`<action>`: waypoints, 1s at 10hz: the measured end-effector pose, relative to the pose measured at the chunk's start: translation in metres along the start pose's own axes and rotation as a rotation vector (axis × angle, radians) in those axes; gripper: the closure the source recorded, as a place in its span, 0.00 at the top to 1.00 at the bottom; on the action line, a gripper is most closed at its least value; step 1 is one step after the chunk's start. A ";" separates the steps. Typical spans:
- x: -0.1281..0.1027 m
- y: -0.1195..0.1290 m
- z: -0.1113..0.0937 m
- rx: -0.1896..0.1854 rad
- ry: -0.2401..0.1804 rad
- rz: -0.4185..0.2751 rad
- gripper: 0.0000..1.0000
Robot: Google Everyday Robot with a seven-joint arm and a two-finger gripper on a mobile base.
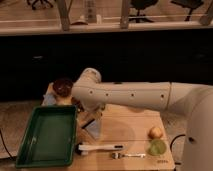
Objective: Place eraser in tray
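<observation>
My gripper was clamped shut on the eraser, holding it tilted over the table, just beside the tray, at its 3 o'clock. A white-handled tool lay at the eraser's 6 o'clock.

A pale wooden worktop stands in front of a long dark panel. Above the panel runs a light ledge, crossed by slanted metal posts. Beyond it, office chairs stand on a tan floor. Grey flooring lies left of the worktop in dim light.
</observation>
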 end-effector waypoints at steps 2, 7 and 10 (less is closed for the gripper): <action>-0.017 -0.016 -0.001 0.009 -0.012 -0.036 0.01; -0.040 -0.033 0.006 0.006 -0.030 -0.123 0.01; -0.071 -0.055 0.014 0.016 -0.048 -0.190 0.01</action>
